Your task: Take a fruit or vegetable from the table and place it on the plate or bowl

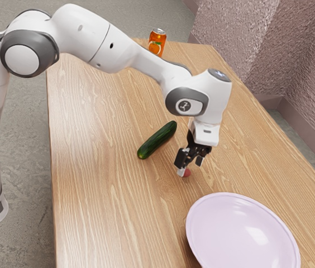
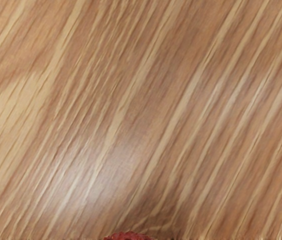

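A small red fruit [image 1: 186, 173], which looks like a strawberry, lies on the wooden table [image 1: 107, 184]. My black gripper [image 1: 189, 166] points down right over it, fingers apart on either side of it, so it is open. In the wrist view the fruit's red top [image 2: 126, 236] shows just under my hand. A dark green cucumber [image 1: 157, 139] lies a short way off toward the exterior view's left. The pale pink plate [image 1: 241, 231] sits at the table's front, toward the exterior view's right of the gripper.
An orange drink can [image 1: 157, 42] stands at the table's far edge, behind my arm. A rough pinkish wall [image 1: 291, 44] runs along the exterior view's right side of the table. Bare wood lies between the fruit and the plate.
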Controlling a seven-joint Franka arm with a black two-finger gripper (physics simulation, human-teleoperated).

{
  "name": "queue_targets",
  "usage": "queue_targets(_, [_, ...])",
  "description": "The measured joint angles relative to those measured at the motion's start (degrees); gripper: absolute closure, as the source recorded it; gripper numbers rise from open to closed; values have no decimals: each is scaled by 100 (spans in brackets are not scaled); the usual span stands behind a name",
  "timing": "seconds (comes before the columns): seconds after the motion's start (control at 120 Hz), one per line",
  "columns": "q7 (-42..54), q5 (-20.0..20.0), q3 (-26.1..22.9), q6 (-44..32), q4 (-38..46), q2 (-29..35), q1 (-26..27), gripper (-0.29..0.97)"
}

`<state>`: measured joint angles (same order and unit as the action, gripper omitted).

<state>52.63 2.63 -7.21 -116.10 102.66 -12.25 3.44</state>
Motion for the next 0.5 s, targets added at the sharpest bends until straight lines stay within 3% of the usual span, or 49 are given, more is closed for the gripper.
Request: queue_targets(0.5, [100,-177,-8,-54,145,-61,7,0])
